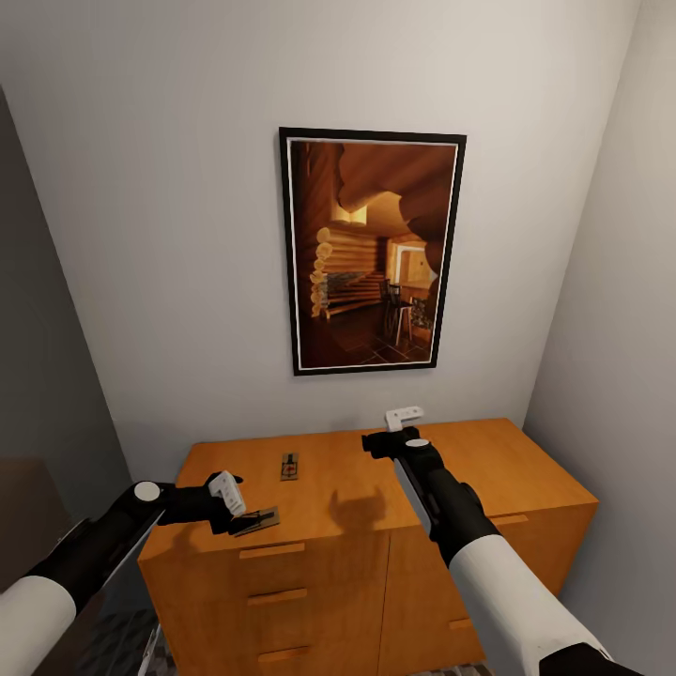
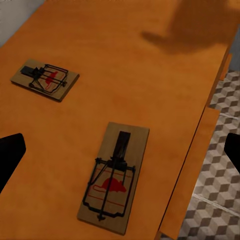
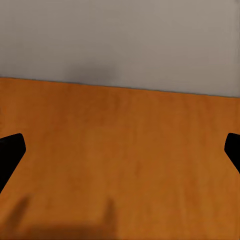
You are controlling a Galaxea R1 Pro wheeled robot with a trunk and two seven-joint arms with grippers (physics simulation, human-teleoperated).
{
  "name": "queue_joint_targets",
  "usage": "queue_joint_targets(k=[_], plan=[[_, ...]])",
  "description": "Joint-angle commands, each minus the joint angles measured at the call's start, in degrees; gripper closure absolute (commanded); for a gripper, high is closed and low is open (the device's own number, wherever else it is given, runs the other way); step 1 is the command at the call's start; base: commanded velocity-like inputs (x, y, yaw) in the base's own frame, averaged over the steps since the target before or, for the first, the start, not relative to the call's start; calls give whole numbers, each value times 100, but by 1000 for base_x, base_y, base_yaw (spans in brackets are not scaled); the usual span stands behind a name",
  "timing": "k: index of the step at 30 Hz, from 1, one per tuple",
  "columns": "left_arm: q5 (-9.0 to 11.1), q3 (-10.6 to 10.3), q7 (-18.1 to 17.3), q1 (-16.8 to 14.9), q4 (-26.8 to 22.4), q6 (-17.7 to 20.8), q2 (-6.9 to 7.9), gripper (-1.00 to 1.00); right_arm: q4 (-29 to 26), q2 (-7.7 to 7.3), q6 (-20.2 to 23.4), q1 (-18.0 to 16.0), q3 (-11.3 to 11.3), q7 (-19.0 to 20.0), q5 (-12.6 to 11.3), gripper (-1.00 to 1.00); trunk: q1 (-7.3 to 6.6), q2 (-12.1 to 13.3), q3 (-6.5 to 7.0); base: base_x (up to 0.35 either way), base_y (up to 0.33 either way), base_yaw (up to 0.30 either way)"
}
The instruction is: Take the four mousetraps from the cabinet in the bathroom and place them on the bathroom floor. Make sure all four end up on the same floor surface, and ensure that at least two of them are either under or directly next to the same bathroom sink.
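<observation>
1. The left gripper's (image 1: 240, 512) fingers (image 2: 11, 152) stood wide apart with nothing between them, hovering just above the near mousetrap (image 1: 259, 518) at the cabinet's front edge. The right gripper's (image 1: 405, 416) fingers (image 3: 12, 150) were spread equally wide and held nothing, poised over bare wood near the back wall (image 1: 188, 235).
2. The cabinet (image 1: 507, 469) was a wide honey-orange wooden block with a flat top and drawer fronts carrying wooden bar handles; it sat against the wall, at about 6 o'clock from a framed picture of a log-cabin interior (image 1: 373, 252).
3. The bathroom floor (image 2: 215, 175) showed in the left wrist view past the cabinet's front edge, tiled in a brown, beige and white cube pattern with pale grout.
4. The near mousetrap (image 2: 116, 176) was a flat rectangular tan board with a dark wire spring bar and a red rodent mark, lying flat close to the front edge of the cabinet top.
5. The far mousetrap (image 1: 289, 466), the same sort of board (image 2: 45, 79), lay flat at roughly 1 o'clock from the near one in the head view, well apart from it and further back on the top.
6. The right arm's shadow (image 1: 361, 512) fell on the wood between the two grippers.
</observation>
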Motion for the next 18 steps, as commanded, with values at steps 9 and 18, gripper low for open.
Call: queue_joint_targets(k=[9, 18], plan=[[10, -7, -18, -3, -13, 52, 2, -100, -3, -1, 13, -2, 12, -6, 23, -100, 2, -5, -3, 0, 0, 0], [21, 2, -23, -3, -28, 36, 2, -100, 8, -1, -205, -1, 9, -27, 4, -100, 2, -5, -3, 0, 0, 0]])
